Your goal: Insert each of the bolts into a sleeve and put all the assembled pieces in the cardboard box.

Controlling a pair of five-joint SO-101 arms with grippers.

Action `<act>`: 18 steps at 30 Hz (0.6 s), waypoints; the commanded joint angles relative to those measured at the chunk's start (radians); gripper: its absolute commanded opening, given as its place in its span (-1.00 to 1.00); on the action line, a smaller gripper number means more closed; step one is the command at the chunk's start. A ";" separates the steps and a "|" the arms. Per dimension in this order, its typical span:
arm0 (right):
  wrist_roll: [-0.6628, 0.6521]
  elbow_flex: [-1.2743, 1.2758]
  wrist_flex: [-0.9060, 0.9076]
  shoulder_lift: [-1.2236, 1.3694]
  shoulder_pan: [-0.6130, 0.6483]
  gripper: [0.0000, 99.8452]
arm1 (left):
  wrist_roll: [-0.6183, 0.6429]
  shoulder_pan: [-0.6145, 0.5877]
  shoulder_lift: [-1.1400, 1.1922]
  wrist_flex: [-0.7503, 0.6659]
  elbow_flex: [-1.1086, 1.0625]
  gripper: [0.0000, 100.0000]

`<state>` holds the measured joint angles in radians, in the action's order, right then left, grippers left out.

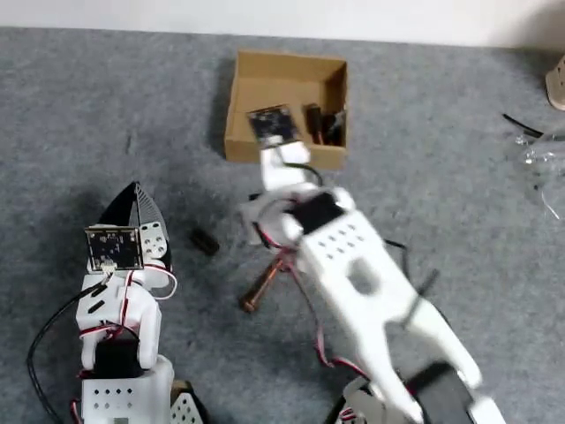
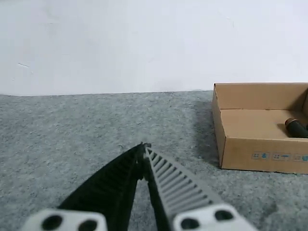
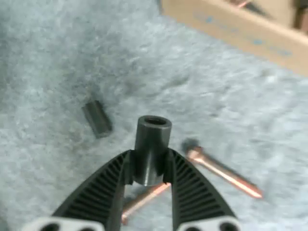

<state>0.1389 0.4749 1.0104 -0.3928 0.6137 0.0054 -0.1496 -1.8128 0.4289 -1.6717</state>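
Heads up on where you're at: your right hand is clamped on a dark sleeve, holding it upright with the open bore facing up, above the counter. Your left hand has its fingers together with nothing in it, parked well above the counter, well off from the cardboard box.

Stuff I'd watch, just my read:

- The grip sits low on the sleeve, near its bottom end. Push a bolt in from the top and it might tip or slide out.
- One copper bolt lies just beside the right hand, and a second bolt pokes out from under its fingers. Drop the hand and you could knock either one away.
- The loose sleeve lies on its side nearby, so a nudge probably rolls it.
- The left hand has to spread before it can grab a bolt. Rush it and you'll likely just shove the bolt around.

The box already has a few dark pieces inside.
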 commanded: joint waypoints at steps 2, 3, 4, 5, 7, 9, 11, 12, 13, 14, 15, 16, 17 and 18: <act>-0.089 0.134 -0.096 -0.234 -0.122 -0.99 | 0.008 -0.007 -0.010 -0.017 0.015 -0.99; -0.104 0.173 -0.114 -0.274 -0.145 -0.99 | 0.008 0.004 -0.008 -0.017 0.015 -0.99; -0.115 0.213 -0.133 -0.309 -0.168 -0.99 | 0.006 0.022 -0.005 -0.017 0.015 -0.99; -0.123 0.252 -0.153 -0.343 -0.193 -0.99 | 0.005 0.044 -0.002 -0.017 0.015 -0.99; -0.124 0.329 -0.185 -0.410 -0.243 -0.99 | 0.003 0.079 -0.002 -0.017 0.012 -0.99; -0.126 0.398 -0.208 -0.472 -0.288 -0.99 | 0.003 0.101 -0.002 -0.017 0.012 -0.99; -0.126 0.450 -0.214 -0.533 -0.312 -0.99 | 0.003 0.114 -0.001 -0.015 0.013 -0.99; -0.126 0.473 -0.217 -0.562 -0.321 -0.99 | 0.003 0.122 -0.001 -0.014 0.013 -0.98; -0.126 0.493 -0.220 -0.593 -0.328 -0.99 | 0.003 0.130 -0.001 -0.014 0.013 -0.98; -0.126 0.513 -0.222 -0.622 -0.334 -0.99 | 0.003 0.137 -0.001 -0.012 0.013 -0.98; -0.126 0.532 -0.222 -0.653 -0.337 -0.99 | 0.002 0.147 -0.001 -0.012 0.012 -0.98; -0.127 0.553 -0.222 -0.685 -0.337 -0.99 | 0.002 0.157 -0.001 -0.011 0.012 -0.98; -0.127 0.576 -0.220 -0.717 -0.338 -0.99 | -0.009 0.173 -0.001 -0.011 0.012 -0.98; -0.130 0.601 -0.220 -0.754 -0.338 -0.99 | -0.031 0.194 -0.001 -0.009 0.015 -0.98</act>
<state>0.0269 1.0503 0.8278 -1.0434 0.2946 0.0054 -0.0176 -1.8128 0.4289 -1.6717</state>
